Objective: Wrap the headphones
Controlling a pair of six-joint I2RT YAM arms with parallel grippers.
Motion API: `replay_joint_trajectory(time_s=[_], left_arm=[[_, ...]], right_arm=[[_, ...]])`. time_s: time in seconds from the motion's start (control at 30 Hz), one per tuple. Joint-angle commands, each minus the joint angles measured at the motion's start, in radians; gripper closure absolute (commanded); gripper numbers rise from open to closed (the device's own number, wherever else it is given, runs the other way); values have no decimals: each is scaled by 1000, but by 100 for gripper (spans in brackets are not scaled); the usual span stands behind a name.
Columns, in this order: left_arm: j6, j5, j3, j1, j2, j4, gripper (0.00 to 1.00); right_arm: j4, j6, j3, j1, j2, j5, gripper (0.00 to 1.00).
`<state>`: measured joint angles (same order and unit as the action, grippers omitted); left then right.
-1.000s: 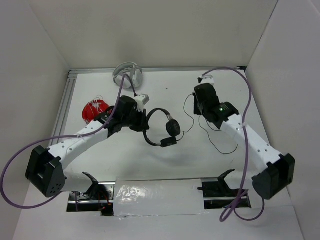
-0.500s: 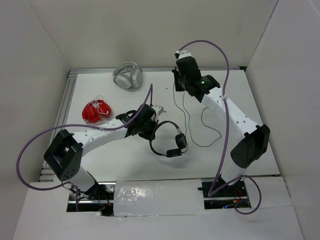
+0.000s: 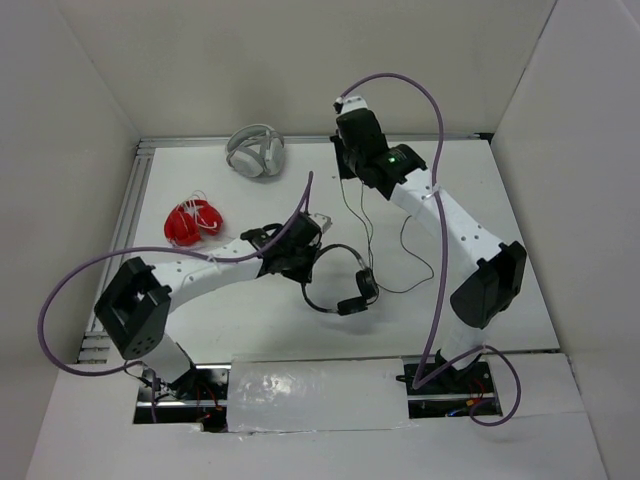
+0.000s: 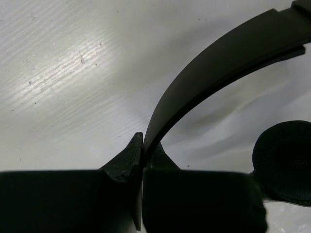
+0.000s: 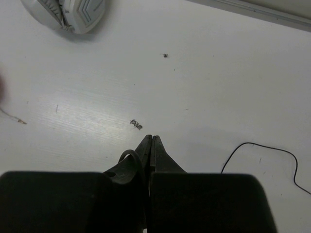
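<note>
The black headphones (image 3: 343, 283) hang just above the table's middle, earcups (image 3: 366, 285) low and to the right. My left gripper (image 3: 300, 258) is shut on the thin headband (image 4: 209, 73); one padded earcup (image 4: 284, 160) shows at the right of the left wrist view. The thin black cable (image 3: 366, 215) runs from the earcups up to my right gripper (image 3: 345, 172), raised at the back centre. That gripper (image 5: 152, 141) is shut on the cable, a small loop (image 5: 130, 156) of it showing beside its left finger. More cable (image 5: 262, 145) lies on the table.
Grey-white headphones (image 3: 256, 151) lie at the back left, also in the right wrist view (image 5: 68, 12). Red headphones (image 3: 193, 222) with a white cable lie at the left. White walls close in the table on three sides.
My right gripper has swung from the right side to the back centre, drawing the cable up. My left gripper has carried the headphones a little right and nearer.
</note>
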<state>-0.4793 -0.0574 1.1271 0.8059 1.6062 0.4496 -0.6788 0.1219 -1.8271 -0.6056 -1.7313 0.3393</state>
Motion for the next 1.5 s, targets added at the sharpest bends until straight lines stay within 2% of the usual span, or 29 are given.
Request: replay_joint_trajectory(time_s=[0.0,0.2,0.33,0.43,0.7,0.9,0.97,1.07,1.27,1.47], left_arm=[[-33,22,-32,24,-123,-28,100],[2,123,-212,35,-510,-153,100],[25,177,-240,39,-661,-181,100],[57,192,-233,41,-684,-186,100],[131,243,-210,62,-594,-209,100],[61,78,-155,118,-419,-108,100],[39,62,-129,127,-341,-74,100],[-31,-43,-81,133,-232,0,100],[-133,-103,32,128,-37,133,100],[-272,-139,143,38,119,271,100]], right_arm=[[-4,5,-14,20,-30,26,100],[67,28,126,125,-37,-39,100],[105,25,167,130,-56,-57,100],[122,18,157,130,-79,-112,100],[41,15,-95,101,-270,-95,100],[-1,38,-201,96,-332,-86,100],[1,39,-204,86,-323,-71,100],[-1,42,-199,78,-295,-60,100],[-28,58,-153,52,-211,-4,100],[-22,74,-23,6,-45,107,100]])
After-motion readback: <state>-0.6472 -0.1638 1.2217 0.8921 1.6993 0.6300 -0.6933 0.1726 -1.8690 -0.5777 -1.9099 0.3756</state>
